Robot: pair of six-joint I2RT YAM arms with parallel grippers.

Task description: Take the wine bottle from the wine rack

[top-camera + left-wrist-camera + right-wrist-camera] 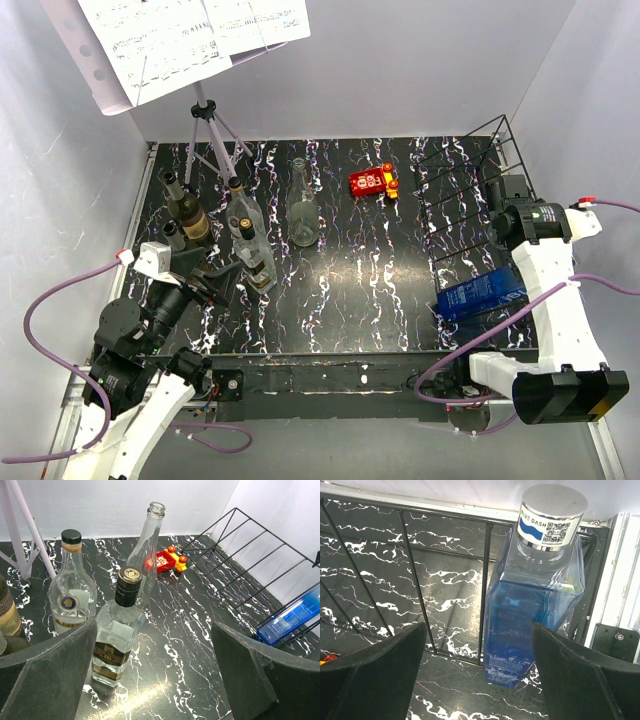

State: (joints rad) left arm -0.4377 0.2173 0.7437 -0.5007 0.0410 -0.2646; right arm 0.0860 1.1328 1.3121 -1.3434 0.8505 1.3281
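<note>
Black wine rack, just one, holds one blue wine bottle.

Your left arm and right arm: white shells, black joints | cables: lilac | left tool, right tool: broad matte-black wedge fingers

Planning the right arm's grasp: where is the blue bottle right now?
The blue bottle lies at the near end of the wine rack, far right in the top view.
</note>
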